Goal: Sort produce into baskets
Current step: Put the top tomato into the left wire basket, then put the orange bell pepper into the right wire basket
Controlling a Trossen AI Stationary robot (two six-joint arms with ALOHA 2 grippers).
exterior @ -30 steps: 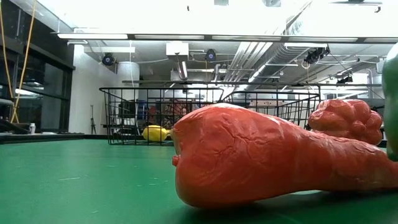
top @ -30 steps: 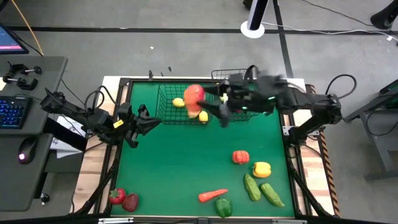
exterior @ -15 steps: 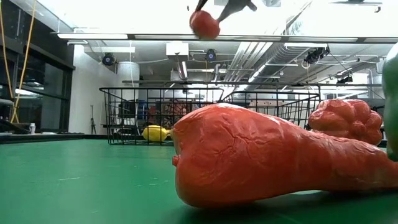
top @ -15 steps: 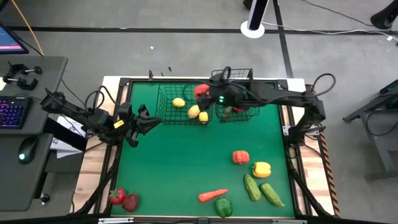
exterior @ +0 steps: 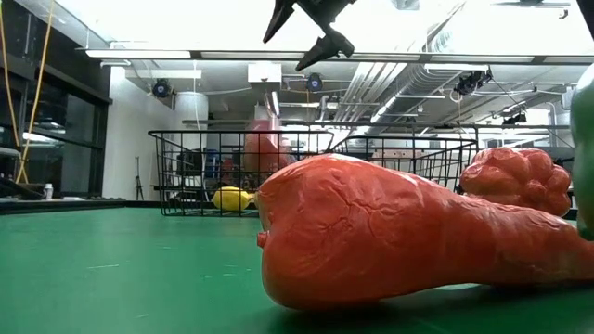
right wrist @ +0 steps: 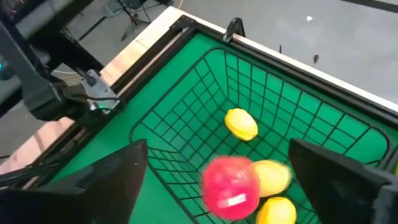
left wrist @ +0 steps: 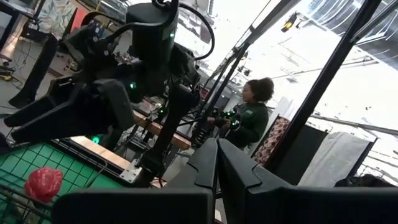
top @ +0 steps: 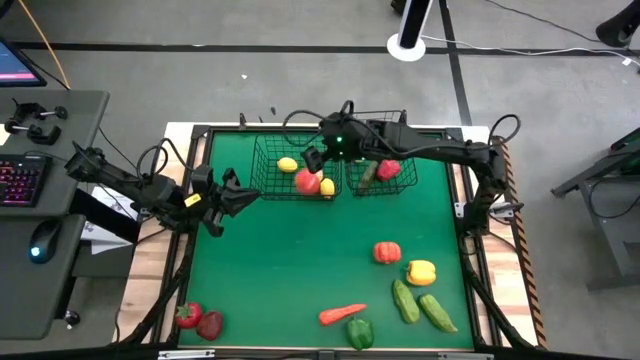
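red apple falling into the left basket, right gripper spread above it

the red apple [right wrist: 231, 185] is round and glossy with a pale patch on its skin; its outline is smeared, and it does not yet rest on the basket floor. it is falling into the left basket [top: 272, 160], beside three yellow lemons [right wrist: 240, 123]. the right gripper [top: 313, 158] is over that basket with its fingers [right wrist: 106, 177] wide apart and nothing between them.

the second basket [top: 392, 120] stands just to the right of the first and holds a red piece [top: 388, 170] and a small green one. on the open green mat [top: 290, 260] lie a lumpy red tomato [top: 387, 252], a yellow pepper [top: 421, 271], two cucumbers [top: 405, 300], a carrot [top: 342, 314] and a green pepper [top: 359, 333]; two more red pieces [top: 187, 316] sit at the near left corner.

the high view alone gives this whole layout. the low view is mostly filled by the carrot [exterior: 408, 246] close up, with the baskets [exterior: 241, 172] behind it and the spread gripper [exterior: 306, 28] above. the left gripper [top: 232, 197] waits at the mat's left edge, fingers pressed together; its wrist view shows a person [left wrist: 249, 118] in the room beyond.
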